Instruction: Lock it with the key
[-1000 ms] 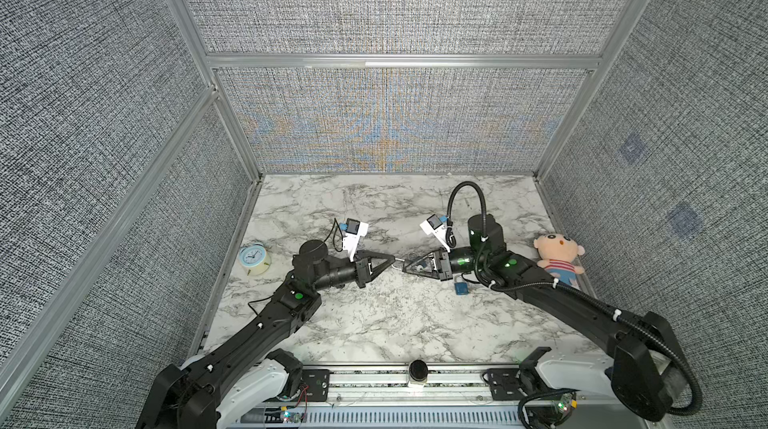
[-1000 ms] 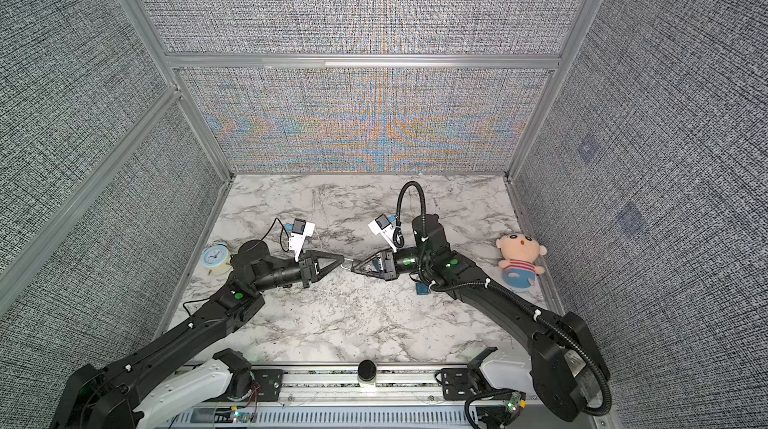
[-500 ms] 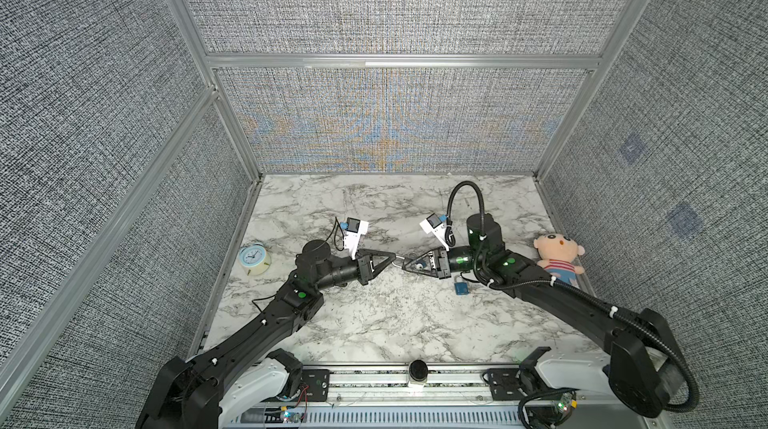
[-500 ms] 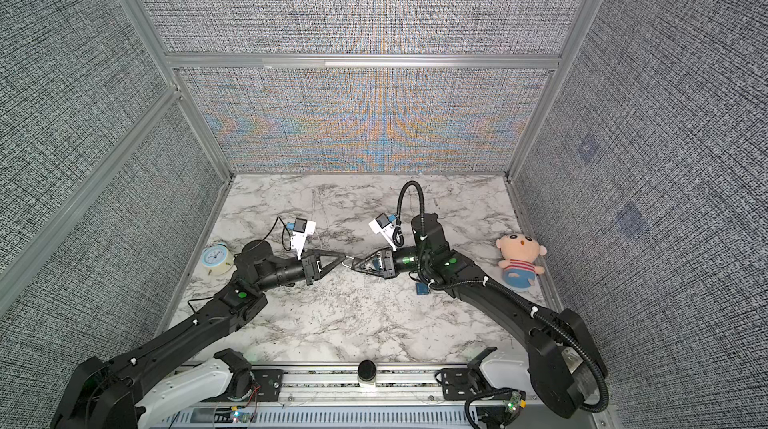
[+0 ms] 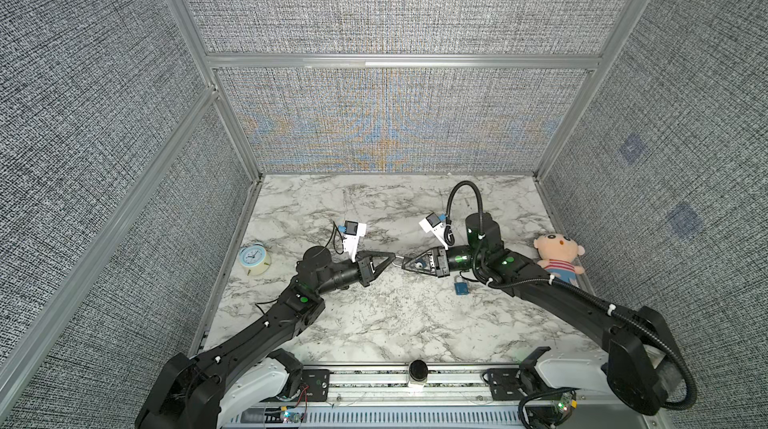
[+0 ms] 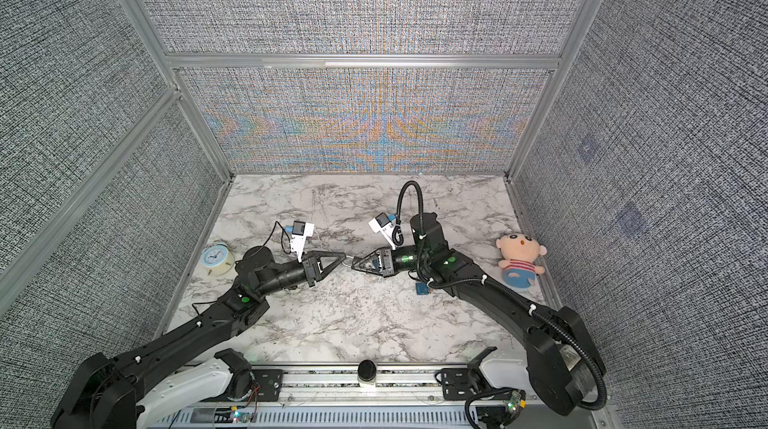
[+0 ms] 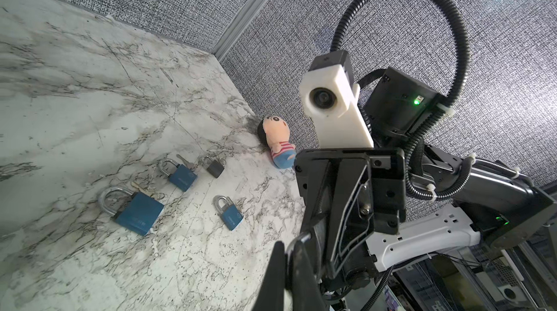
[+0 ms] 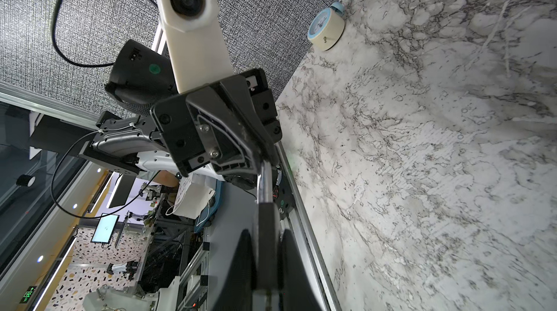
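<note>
We have the padlock (image 8: 266, 252) held clear of the worktop (image 5: 374, 323) near its middle, between two arms that meet tip to tip. The right end effector (image 5: 406, 271) is closed almost fully on the padlock's dark body, which sits edge-on between its fingers. The left end effector (image 5: 390, 267) is pinched fully shut at the bend of the chrome shackle (image 8: 264, 183). We cannot tell whether it grips the shackle itself or something thin against it. We see no key in either grip. The keys (image 7: 140, 187) we can make out lie on the worktop beside the spare padlocks (image 7: 135, 213), at about 4 o'clock from the meeting point. The doll (image 5: 557, 258) is at 3 o'clock and the alarm clock (image 5: 254, 259) at 9 o'clock.

We judge the step in hand to be pressing the shackle home. To do it well, we should push straight along the shackle's legs. We should hold the body square so it does not twist in the narrow grip. We should also move slowly, since smooth chrome can slip out of closed tips.
</note>
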Action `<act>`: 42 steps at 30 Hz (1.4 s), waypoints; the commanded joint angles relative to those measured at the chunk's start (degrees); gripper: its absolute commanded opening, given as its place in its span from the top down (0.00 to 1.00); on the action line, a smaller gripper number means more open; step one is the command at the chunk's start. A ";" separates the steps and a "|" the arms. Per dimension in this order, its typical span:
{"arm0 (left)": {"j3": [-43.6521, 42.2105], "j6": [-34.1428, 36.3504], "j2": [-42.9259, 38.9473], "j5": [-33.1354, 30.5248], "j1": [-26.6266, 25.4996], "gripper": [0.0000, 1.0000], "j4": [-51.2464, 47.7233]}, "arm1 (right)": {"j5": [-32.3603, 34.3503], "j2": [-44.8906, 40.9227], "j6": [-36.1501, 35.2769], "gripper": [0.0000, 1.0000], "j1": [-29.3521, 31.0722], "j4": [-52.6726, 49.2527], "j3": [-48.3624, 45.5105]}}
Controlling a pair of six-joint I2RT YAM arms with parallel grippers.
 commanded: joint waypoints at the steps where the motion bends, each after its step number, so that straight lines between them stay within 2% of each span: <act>1: -0.59 -0.68 0.06 4.20 -1.02 1.00 0.09 | -0.54 -0.23 0.33 1.00 0.34 6.98 1.14; 7: -1.87 -2.77 0.82 4.22 -2.74 1.00 3.94 | 0.70 0.36 0.37 1.00 0.39 7.41 1.43; 28: -1.92 -3.36 3.85 4.02 -7.28 1.00 7.32 | 1.60 2.36 1.57 1.00 0.25 10.48 2.13; 42: -0.11 5.49 -1.30 -3.23 -6.89 1.00 -3.89 | -1.38 -0.95 3.76 1.00 0.26 10.79 -0.13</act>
